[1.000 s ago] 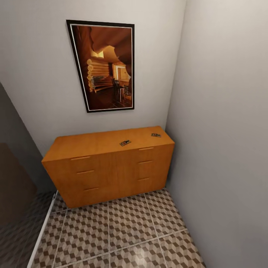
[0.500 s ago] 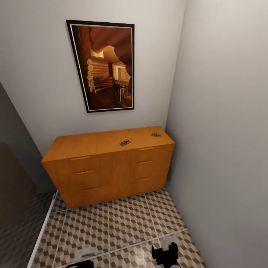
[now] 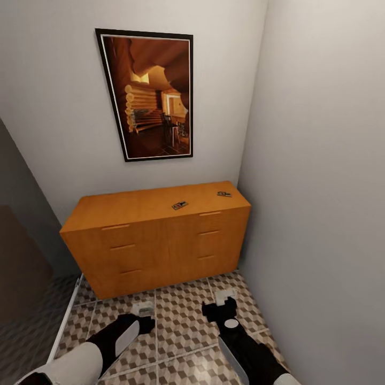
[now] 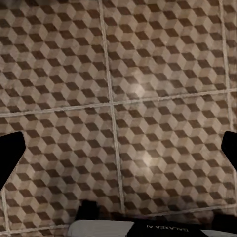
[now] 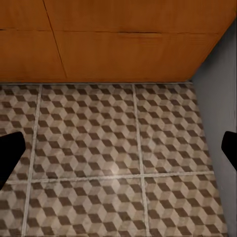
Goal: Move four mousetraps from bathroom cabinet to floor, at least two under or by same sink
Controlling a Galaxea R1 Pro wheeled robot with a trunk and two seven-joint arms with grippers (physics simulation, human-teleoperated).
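While both our arms reach low over the bathroom floor (image 3: pixel 182 315), the cabinet (image 3: pixel 155 240) stands ahead in the corner with two mousetraps on top.

One mousetrap (image 3: pixel 179 205) lies near the middle of the cabinet top, the other mousetrap (image 3: pixel 224 194) near its right end, well apart. Our left gripper (image 3: pixel 143 309) and right gripper (image 3: pixel 224 297) hang above the cube-patterned tiles, short of the cabinet front, and each wrist view shows its dark fingertips (image 4: pixel 10 158) spread wide at the picture's edges, holding nothing. A framed picture (image 3: pixel 147 93) hangs on the wall above.
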